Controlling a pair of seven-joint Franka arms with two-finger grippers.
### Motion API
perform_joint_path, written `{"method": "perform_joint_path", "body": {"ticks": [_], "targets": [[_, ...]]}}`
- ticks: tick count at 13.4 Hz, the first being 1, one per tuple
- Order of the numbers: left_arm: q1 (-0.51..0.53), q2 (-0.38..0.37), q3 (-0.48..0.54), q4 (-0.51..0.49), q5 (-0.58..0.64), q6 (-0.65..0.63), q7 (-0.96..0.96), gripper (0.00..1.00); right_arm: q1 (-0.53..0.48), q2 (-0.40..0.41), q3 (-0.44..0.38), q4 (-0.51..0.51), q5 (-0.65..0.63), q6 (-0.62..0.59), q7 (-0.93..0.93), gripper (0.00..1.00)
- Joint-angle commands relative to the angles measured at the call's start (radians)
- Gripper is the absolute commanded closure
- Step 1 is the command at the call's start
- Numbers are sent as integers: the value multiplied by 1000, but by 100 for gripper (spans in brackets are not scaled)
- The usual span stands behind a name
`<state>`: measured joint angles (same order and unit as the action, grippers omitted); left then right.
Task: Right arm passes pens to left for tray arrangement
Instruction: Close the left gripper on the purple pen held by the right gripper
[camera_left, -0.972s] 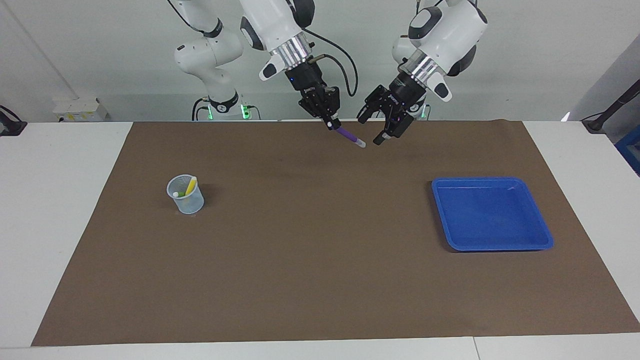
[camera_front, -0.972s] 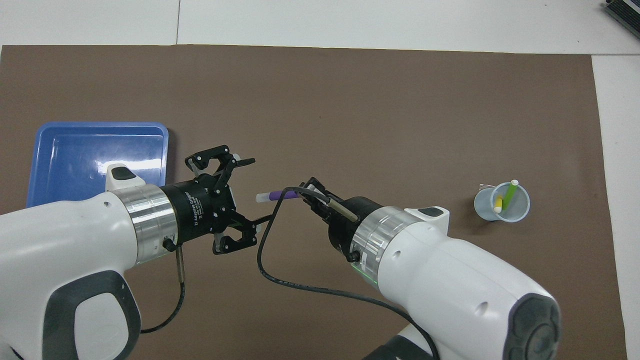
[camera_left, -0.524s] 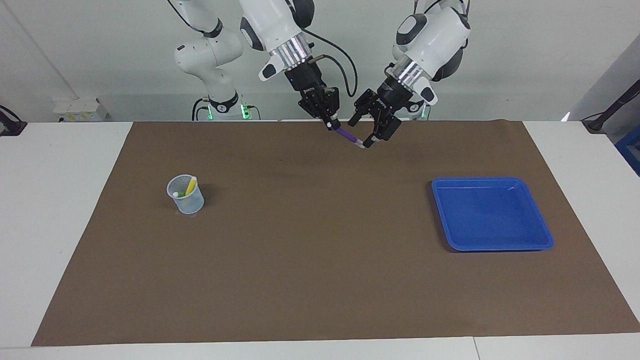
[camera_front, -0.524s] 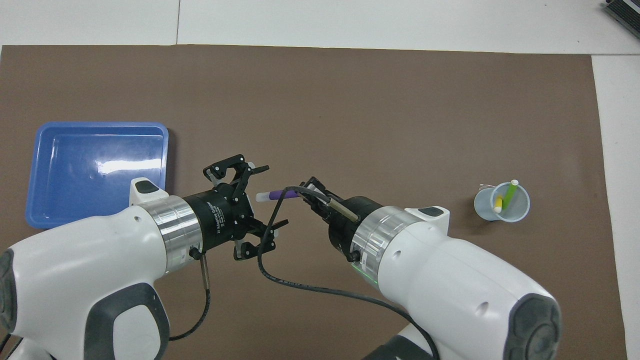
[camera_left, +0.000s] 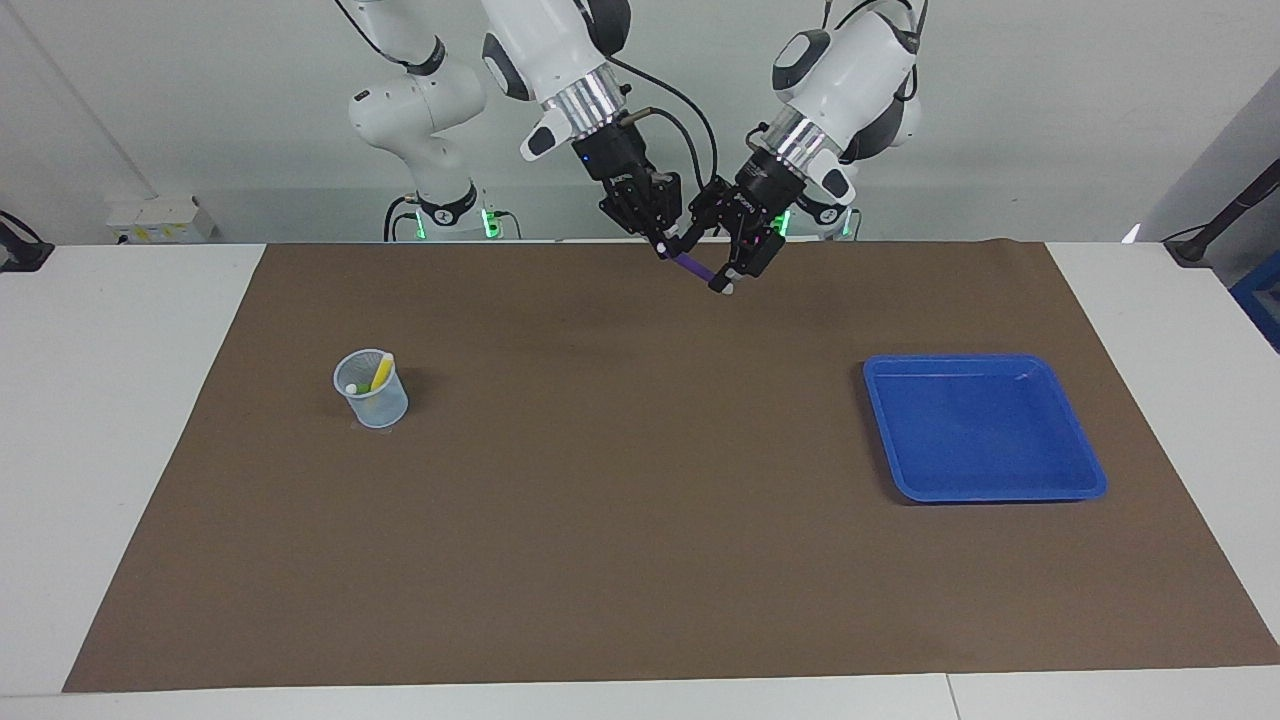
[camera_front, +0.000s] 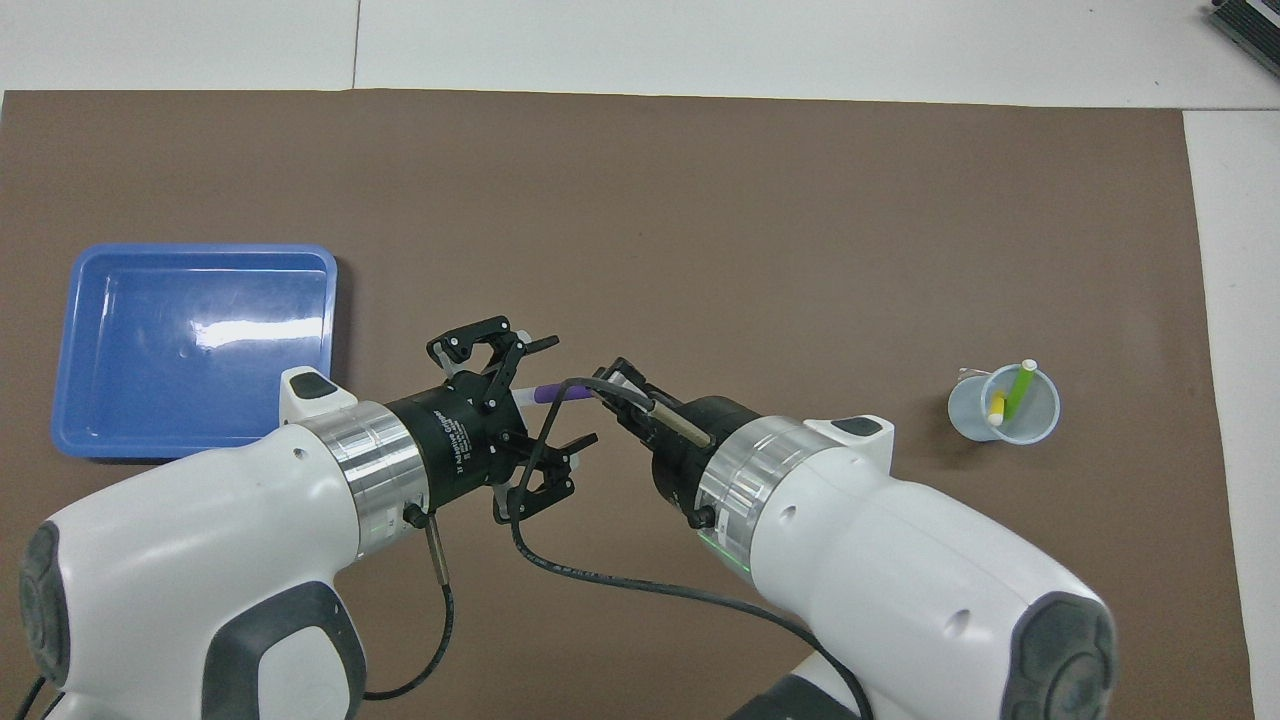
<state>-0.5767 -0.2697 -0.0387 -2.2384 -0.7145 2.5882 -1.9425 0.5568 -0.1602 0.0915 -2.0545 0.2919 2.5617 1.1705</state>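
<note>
My right gripper (camera_left: 664, 247) (camera_front: 612, 386) is shut on one end of the purple pen (camera_left: 697, 268) (camera_front: 560, 393) and holds it in the air over the middle part of the mat. The pen's pale end points toward my left gripper (camera_left: 708, 265) (camera_front: 568, 392), which is open with one finger on each side of that free end. I cannot tell whether those fingers touch the pen. The green pen (camera_front: 1020, 388) and the yellow pen (camera_left: 382, 372) (camera_front: 996, 408) stand in the small pale cup (camera_left: 372, 395) (camera_front: 1005, 410). The blue tray (camera_left: 985, 425) (camera_front: 190, 345) holds nothing.
A brown mat (camera_left: 640, 500) covers most of the white table. The cup stands toward the right arm's end, the tray toward the left arm's end. A black cable (camera_front: 600, 575) loops from the right wrist above both grippers.
The left gripper has moved in toward the right gripper until its open fingers straddle the pen's free end. The right gripper and the pen have stayed in place.
</note>
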Motion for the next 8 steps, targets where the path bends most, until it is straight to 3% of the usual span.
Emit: {"method": "perform_joint_path", "body": {"ticks": [1,4,8], "targets": [[-34,-2,13,-15,-22,33,-9,32,2,-13,1,-16,21,26,-8,100],[-34,-2,13,-10,-22,21,-4,42,0,-12,1,-15,21,26,-9,100],[-25,-2,13,-6,-22,1,2,44,0,-10,1,-13,21,28,-9,100]]}}
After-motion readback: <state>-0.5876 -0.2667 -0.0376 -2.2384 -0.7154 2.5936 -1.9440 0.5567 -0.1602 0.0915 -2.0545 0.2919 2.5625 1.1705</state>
